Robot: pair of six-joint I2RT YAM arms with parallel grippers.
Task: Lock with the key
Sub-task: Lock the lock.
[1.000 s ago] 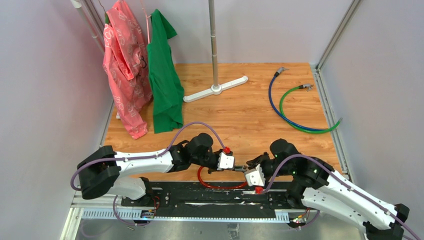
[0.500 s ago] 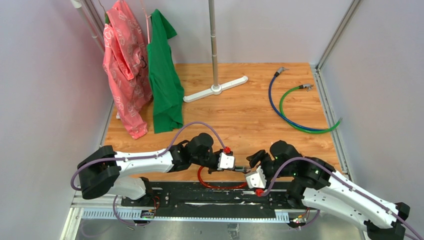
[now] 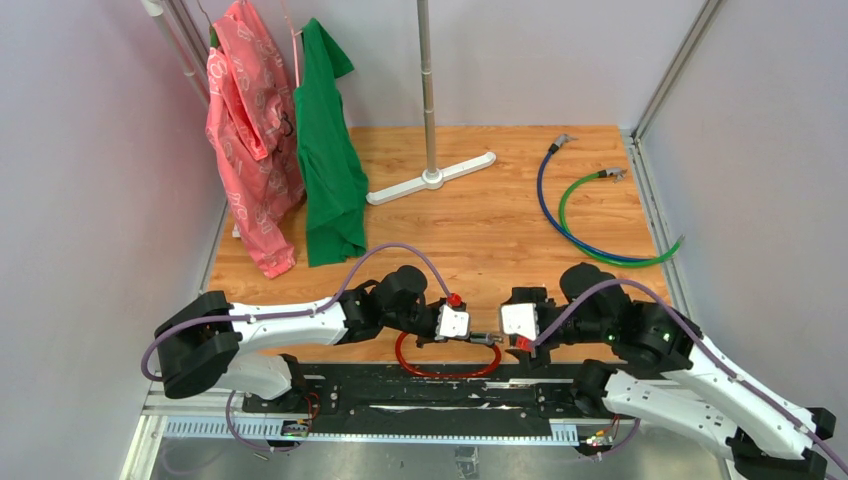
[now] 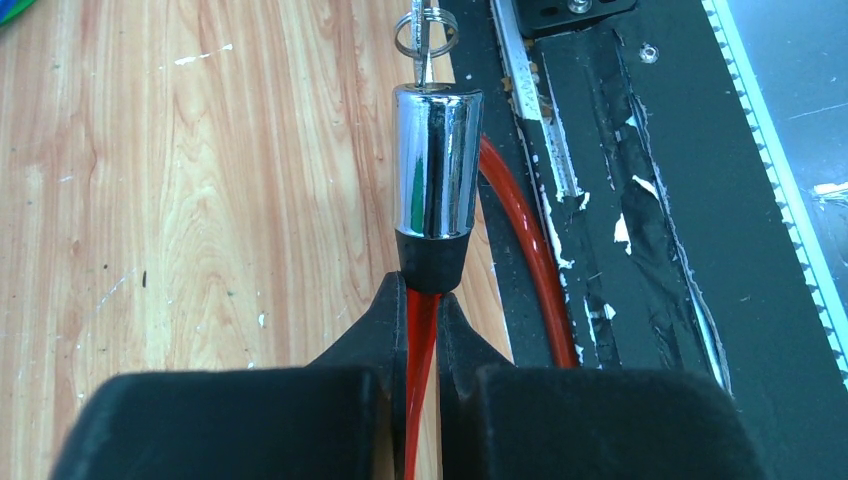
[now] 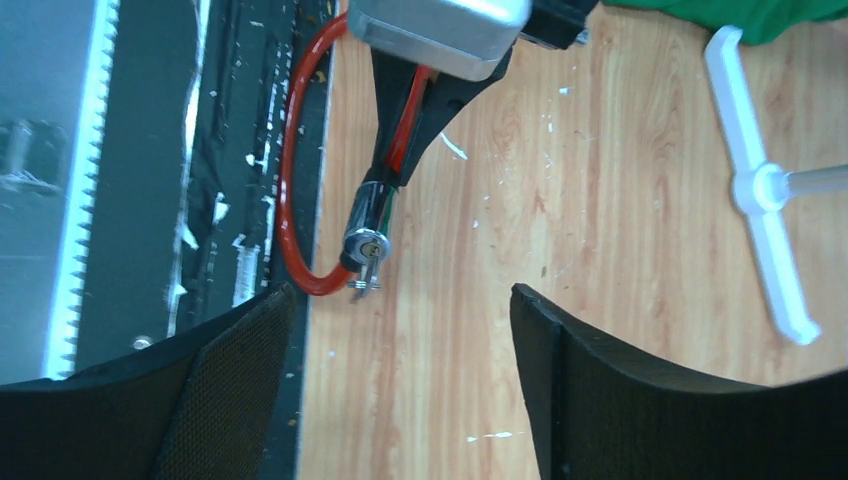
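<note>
A red cable (image 4: 421, 335) ends in a chrome lock barrel (image 4: 436, 160). My left gripper (image 4: 422, 300) is shut on the cable just behind the barrel's black collar and holds it over the wooden floor. The small silvery key (image 4: 424, 62) sticks out of the barrel's end, with a ring (image 4: 425, 30) on it. From the right wrist, the key (image 5: 366, 277) hangs at the barrel (image 5: 368, 215) tip, ahead of my right gripper (image 5: 400, 300). That gripper stands wide open with nothing between its fingers, a short way from the key. From above, the two grippers (image 3: 468, 337) (image 3: 510, 327) face each other.
The red cable loop (image 3: 440, 368) lies over the black base rail (image 3: 400, 395). A white rack stand (image 3: 432, 177) stands at the back, with pink (image 3: 250, 130) and green (image 3: 328, 150) garments to its left. Blue and green cables (image 3: 590, 235) lie at the right.
My right gripper has opened wide, let go of the key, turned and risen. The left gripper and the lock have stayed put.
</note>
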